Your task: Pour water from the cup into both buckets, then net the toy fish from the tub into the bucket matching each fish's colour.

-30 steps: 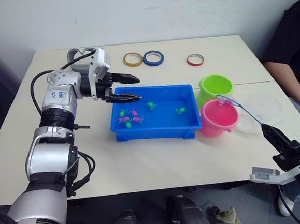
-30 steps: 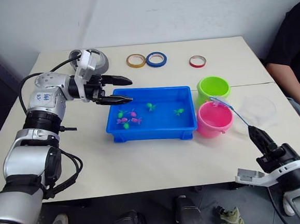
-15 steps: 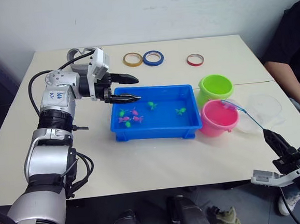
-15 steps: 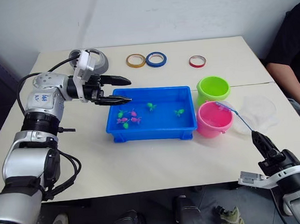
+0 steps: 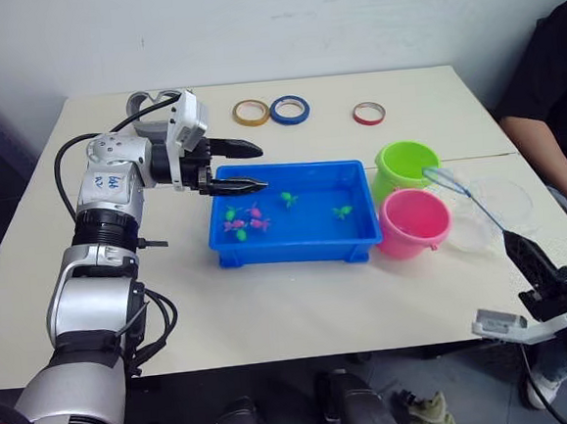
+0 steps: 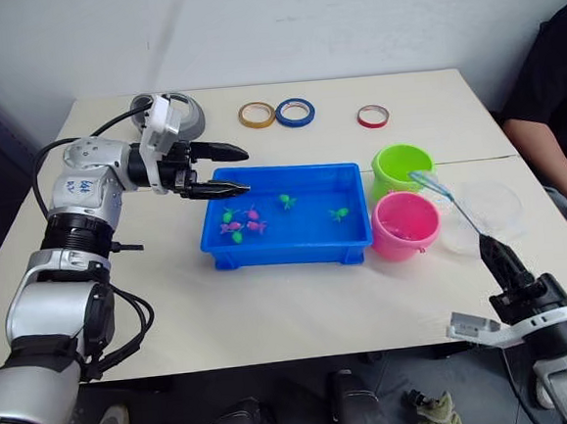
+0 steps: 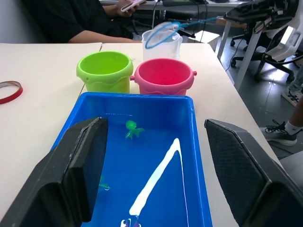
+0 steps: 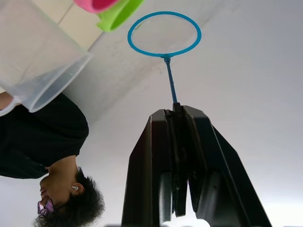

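The right claw (image 6: 491, 251) sits at the near right edge of the table (image 5: 272, 311), clamped on the thin handle of a small blue net (image 5: 442, 176) whose hoop hangs in the air above the gap between the green bucket (image 5: 407, 166) and the clear cup (image 5: 495, 210), just beyond the pink bucket (image 5: 414, 221). The toy fish (image 5: 248, 219) lie in the blue tub (image 5: 296, 245), to the left of the hoop and lower, so the next scoop likely calls for a swing leftward and down. The net's long axis runs from the claw away and to the left, roughly toward the tub. The right arm is drawn back low, forearm angled up. The left claw (image 5: 244, 167) hovers at the tub's far left corner, fingers spread and empty, arm reaching in level from the left. A person sits at the far right.
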{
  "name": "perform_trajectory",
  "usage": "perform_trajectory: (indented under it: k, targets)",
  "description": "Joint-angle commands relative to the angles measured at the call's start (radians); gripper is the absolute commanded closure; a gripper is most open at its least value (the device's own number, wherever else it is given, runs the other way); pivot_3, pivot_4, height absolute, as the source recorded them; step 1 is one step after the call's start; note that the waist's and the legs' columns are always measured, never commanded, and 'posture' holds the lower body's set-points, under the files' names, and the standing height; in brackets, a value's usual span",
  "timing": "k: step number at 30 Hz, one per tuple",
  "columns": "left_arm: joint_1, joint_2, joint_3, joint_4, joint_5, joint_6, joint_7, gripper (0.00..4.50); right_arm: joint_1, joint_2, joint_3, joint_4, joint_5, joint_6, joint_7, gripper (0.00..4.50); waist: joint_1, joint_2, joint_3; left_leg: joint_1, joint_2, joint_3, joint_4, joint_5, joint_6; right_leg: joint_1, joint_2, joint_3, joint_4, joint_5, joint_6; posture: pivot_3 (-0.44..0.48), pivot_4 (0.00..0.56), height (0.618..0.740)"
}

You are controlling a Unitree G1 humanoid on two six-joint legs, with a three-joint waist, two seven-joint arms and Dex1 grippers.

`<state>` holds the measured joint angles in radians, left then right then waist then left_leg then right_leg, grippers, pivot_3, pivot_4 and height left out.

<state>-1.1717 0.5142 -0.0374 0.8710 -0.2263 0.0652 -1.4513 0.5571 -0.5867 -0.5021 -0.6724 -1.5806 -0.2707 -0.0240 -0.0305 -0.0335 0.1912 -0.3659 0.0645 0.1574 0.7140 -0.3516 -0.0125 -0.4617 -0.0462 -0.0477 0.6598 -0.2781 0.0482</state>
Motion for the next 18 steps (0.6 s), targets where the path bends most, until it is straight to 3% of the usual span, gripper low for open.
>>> perform_trajectory:
  k: [1, 5, 11, 18]
  targets:
    - [-0.010, 0.024, 0.032, 0.008, 0.003, -0.026, 0.022, 0.90, -0.114, -0.028, -0.011, -0.111, 0.313, 0.046, 0.178, 4.50, 0.000, 0.000, 0.000, 0.000, 0.000, 0.000, 0.000, 0.000, 0.000, 0.000, 0.000, 0.000, 0.000, 0.000, 0.000, 0.000, 0.150, 0.727]
    - [-0.015, 0.078, 0.032, 0.034, 0.031, -0.050, 0.046, 0.90, -0.302, -0.031, 0.086, -0.145, 0.524, 0.127, 0.388, 4.50, 0.000, 0.000, 0.000, 0.000, 0.000, 0.000, 0.000, 0.000, 0.000, 0.000, 0.000, 0.000, 0.000, 0.000, 0.000, 0.000, 0.150, 0.727]
    - [-0.005, 0.175, 0.035, 0.062, 0.073, -0.053, 0.080, 0.90, -0.616, 0.042, 0.255, -0.091, 0.772, 0.397, 0.736, 4.50, -0.015, -0.001, 0.000, 0.005, 0.000, -0.007, 0.000, 0.001, 0.001, 0.002, 0.001, 0.002, 0.002, 0.001, 0.000, 0.000, 0.150, 0.727]
    - [0.065, 0.285, 0.044, 0.021, 0.085, -0.013, 0.059, 0.90, -0.853, 0.111, 0.359, -0.011, 0.973, 0.736, 0.959, 4.50, -0.001, -0.001, 0.000, 0.002, 0.001, -0.008, -0.001, 0.000, 0.002, 0.000, 0.000, -0.001, 0.001, 0.001, -0.001, 0.000, 0.150, 0.727]
